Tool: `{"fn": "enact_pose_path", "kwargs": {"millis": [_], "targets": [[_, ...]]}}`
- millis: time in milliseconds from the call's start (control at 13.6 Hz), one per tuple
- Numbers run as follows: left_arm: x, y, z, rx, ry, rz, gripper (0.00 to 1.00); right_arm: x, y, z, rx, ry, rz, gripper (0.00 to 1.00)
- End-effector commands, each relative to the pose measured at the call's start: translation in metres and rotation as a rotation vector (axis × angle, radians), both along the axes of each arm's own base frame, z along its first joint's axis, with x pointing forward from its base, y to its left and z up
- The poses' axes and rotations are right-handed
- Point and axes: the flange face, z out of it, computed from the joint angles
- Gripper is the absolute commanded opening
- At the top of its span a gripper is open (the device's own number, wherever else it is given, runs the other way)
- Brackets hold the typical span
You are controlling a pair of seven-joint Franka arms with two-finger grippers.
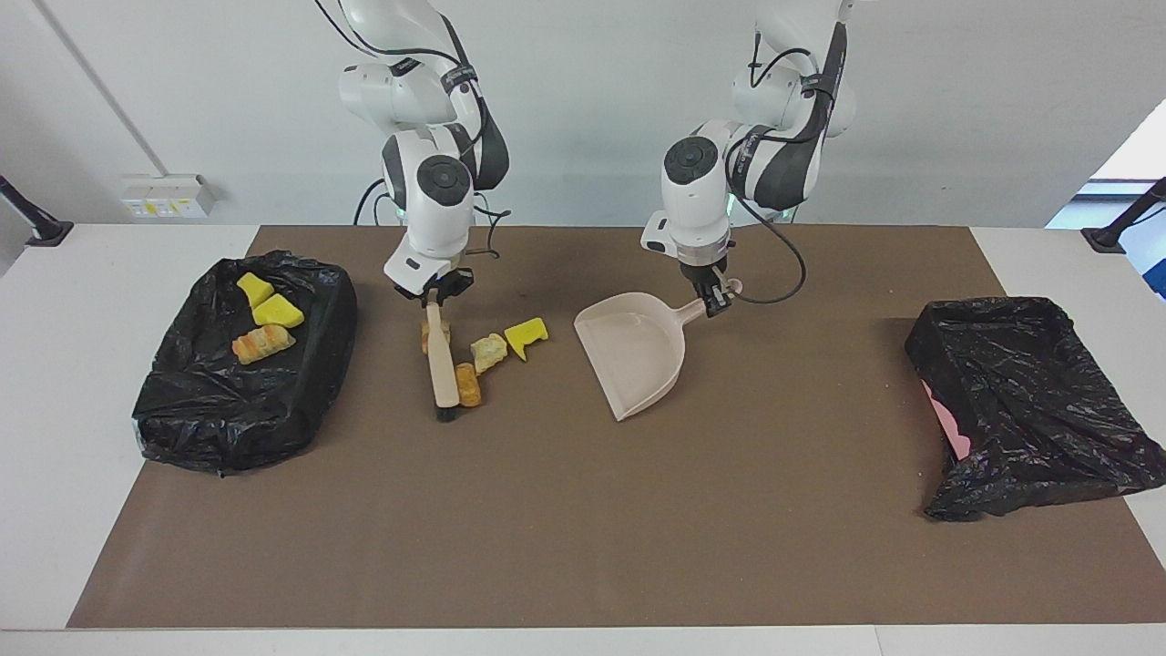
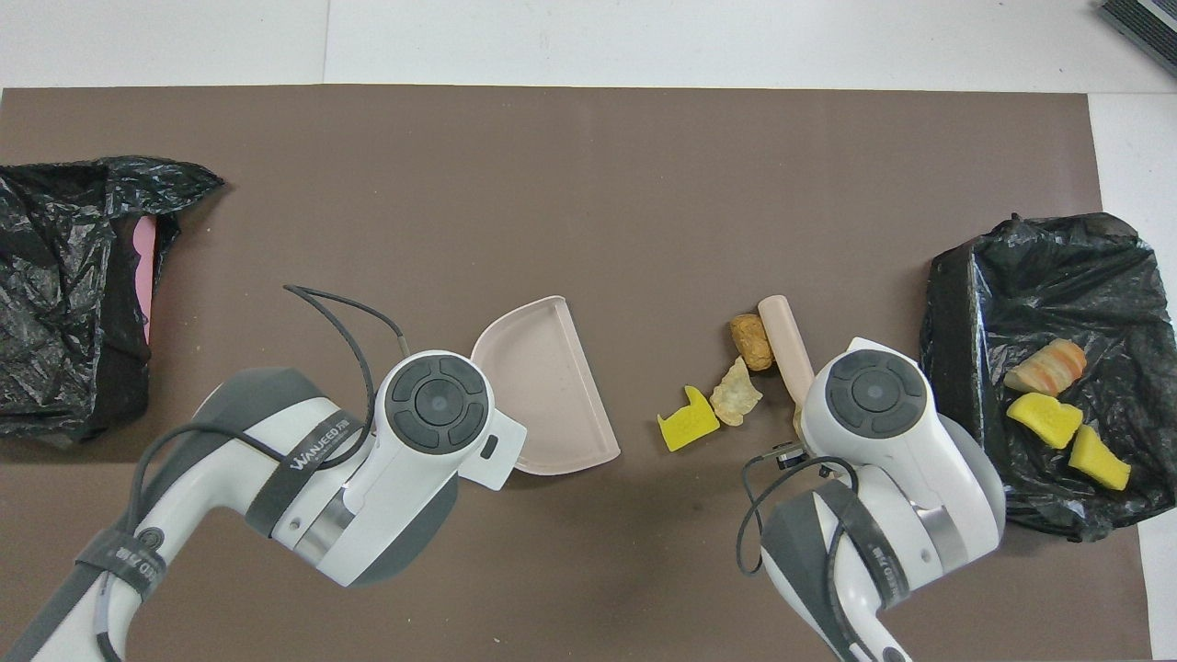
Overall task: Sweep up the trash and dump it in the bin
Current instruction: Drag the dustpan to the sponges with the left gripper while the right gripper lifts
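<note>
Item: brown mat [image 1: 583, 510] on a white table [image 1: 109, 273].

Right gripper [image 1: 435, 296]: clenched on the top of the brush [image 1: 442, 364], whose beige handle slanted down to dark bristles resting on the mat.

Left gripper [image 1: 715, 301]: clenched on the handle of the beige dustpan [image 1: 633, 351], the pan lying on the mat with its open mouth toward the trash.

Trash on the mat, four pieces between brush and dustpan: one golden-brown chunk [image 1: 468, 384] touching the brush near its bristles; one pale bread piece [image 1: 488, 352] and one yellow sponge bit [image 1: 526, 335] beside it, toward the dustpan; one brown piece [image 1: 424, 337] partly hidden by the brush handle, under the right gripper.

Trash in the black-lined bin [image 1: 241, 401] at the right arm's end: two yellow bits [image 1: 269, 301], one striped bread piece [image 1: 262, 343].

Second black-lined bin [image 1: 1020, 401] at the left arm's end.
</note>
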Motion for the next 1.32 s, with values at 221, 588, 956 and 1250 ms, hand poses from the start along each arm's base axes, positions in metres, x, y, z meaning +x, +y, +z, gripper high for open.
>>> {"fn": "enact_pose_path", "kwargs": {"millis": [221, 588, 956, 1250], "targets": [[-0.03, -0.006, -0.017, 0.009, -0.003, -0.08, 0.0, -0.02, 0.057, 0.009, 0.208, 0.069, -0.013, 0.0], [-0.029, -0.006, -0.018, 0.005, -0.006, -0.08, 0.0, -0.02, 0.069, 0.007, 0.332, 0.082, -0.092, 0.0], [-0.026, -0.006, -0.017, -0.006, -0.018, -0.077, 0.0, -0.031, 0.128, 0.02, 0.56, 0.07, -0.193, 0.0], [-0.025, -0.006, -0.017, -0.01, -0.022, -0.077, 0.0, -0.025, 0.14, 0.044, 0.631, 0.08, -0.24, 0.0]]}}
